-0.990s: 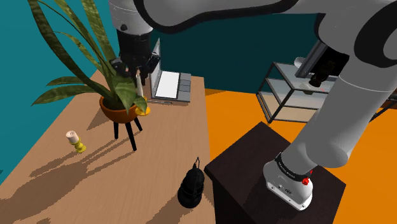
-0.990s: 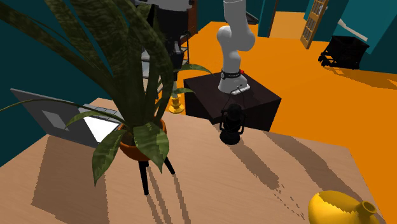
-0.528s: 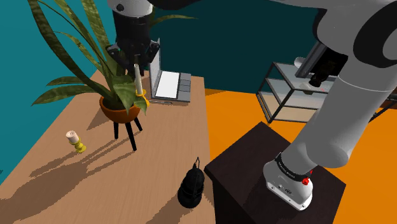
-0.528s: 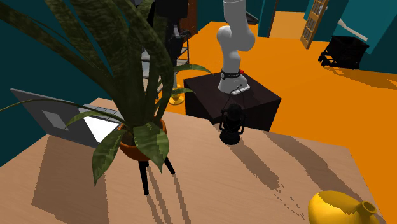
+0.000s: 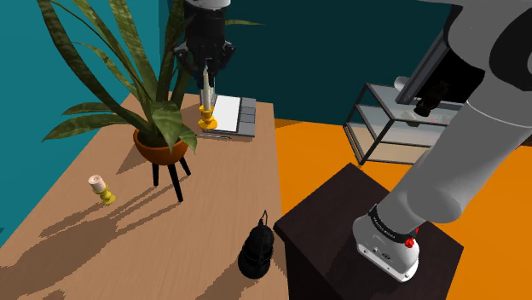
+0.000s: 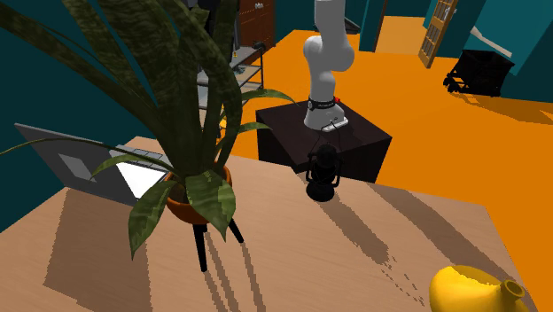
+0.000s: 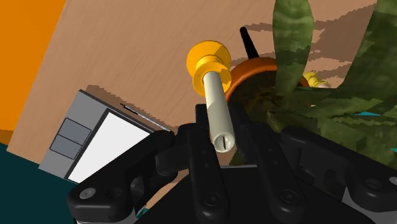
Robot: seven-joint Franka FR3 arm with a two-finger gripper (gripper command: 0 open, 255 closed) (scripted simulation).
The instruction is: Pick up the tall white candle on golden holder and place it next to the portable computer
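The black gripper point(image 5: 207, 72) is closed on the upper part of the tall pale candle point(image 5: 206, 92), both fingers clasping its shaft, with the golden holder hanging upright beneath. The candle stands over the far end of the desk point(image 5: 128, 247), just beside the open laptop point(image 5: 232, 112), between it and the potted plant point(image 5: 162, 145). Whether the holder's base touches the desk cannot be told.
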